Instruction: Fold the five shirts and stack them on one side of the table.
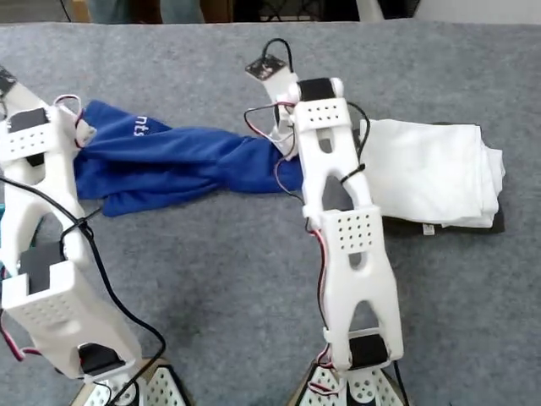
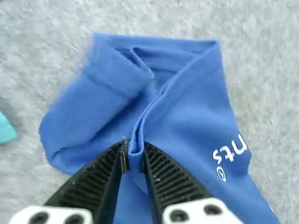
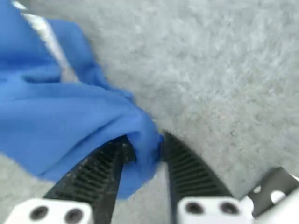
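Left claw (image 2: 134,148) and right claw (image 3: 145,141) on opposite ends of blue shirt (image 1: 169,162)

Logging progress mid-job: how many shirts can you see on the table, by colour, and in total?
blue shirt: 1
white shirt: at least 1, folded; its layers cannot be told apart
black shirt: 1, under the white
Total: at least 3

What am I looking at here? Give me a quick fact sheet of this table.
surface: grey table
being handled: blue shirt, stretched out and twisted
left pincer: clamped on one end of it
right pincer: open at the other end
stack: white folded shirt on a dark shirt, beside the right arm
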`<state>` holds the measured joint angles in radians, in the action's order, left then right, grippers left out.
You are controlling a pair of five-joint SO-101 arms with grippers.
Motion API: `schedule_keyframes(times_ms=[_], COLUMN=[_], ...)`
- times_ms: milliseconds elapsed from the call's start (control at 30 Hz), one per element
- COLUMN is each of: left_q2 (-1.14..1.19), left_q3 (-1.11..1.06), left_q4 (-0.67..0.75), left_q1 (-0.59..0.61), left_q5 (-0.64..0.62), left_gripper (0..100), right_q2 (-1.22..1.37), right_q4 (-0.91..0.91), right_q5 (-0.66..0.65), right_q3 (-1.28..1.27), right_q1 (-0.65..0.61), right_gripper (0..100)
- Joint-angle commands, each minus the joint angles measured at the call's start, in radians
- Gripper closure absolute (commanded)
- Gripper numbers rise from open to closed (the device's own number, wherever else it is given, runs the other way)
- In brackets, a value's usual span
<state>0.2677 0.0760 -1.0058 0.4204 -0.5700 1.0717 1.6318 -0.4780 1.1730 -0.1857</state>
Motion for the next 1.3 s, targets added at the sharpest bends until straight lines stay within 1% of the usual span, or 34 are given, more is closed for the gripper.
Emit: schedule_keyframes(times_ms=[0, 133, 233, 300, 367, 533, 633, 733, 867, 1100, 1267], left_q2=[-0.011, -0.009, -0.008, -0.008, -0.008, -0.008, -0.008, -0.008, -0.008, -0.008, -0.008], left_q3=[0.056, 0.056, 0.056, 0.056, 0.056, 0.056, 0.056, 0.05, 0.028, 0.028, 0.028], left_q4=[-0.002, 0.0, 0.002, 0.002, 0.002, 0.002, 0.002, 0.015, 0.037, 0.035, 0.035], left_q1=[0.027, 0.024, 0.025, 0.027, 0.025, 0.024, 0.025, 0.022, 0.024, 0.024, 0.025], left_q5=[-0.012, -0.012, -0.012, -0.012, -0.012, -0.012, -0.012, -0.012, -0.012, -0.012, -0.012], left_gripper=[97, 97, 97, 97, 97, 97, 97, 97, 97, 97, 97], right_q2=[-0.039, -0.045, -0.05, -0.084, -0.165, -0.418, -0.512, -0.547, -0.529, -0.437, -0.432], right_q4=[0.121, 0.135, 0.138, 0.138, 0.138, 0.133, 0.074, -0.021, -0.1, -0.114, -0.166], right_q5=[0.0, 0.003, 0.011, 0.032, 0.057, 0.103, 0.141, 0.167, 0.21, 0.272, 0.276], right_q3=[0.174, 0.229, 0.219, 0.163, 0.056, -0.39, -0.615, -0.736, -0.8, -0.826, -0.817], right_q1=[-0.006, 0.009, 0.009, 0.015, 0.02, -0.003, -0.018, -0.034, -0.055, -0.037, -0.031], right_gripper=[80.2, 80.2, 80.2, 80.2, 80.1, 80.0, 80.0, 80.0, 80.0, 80.1, 80.1])
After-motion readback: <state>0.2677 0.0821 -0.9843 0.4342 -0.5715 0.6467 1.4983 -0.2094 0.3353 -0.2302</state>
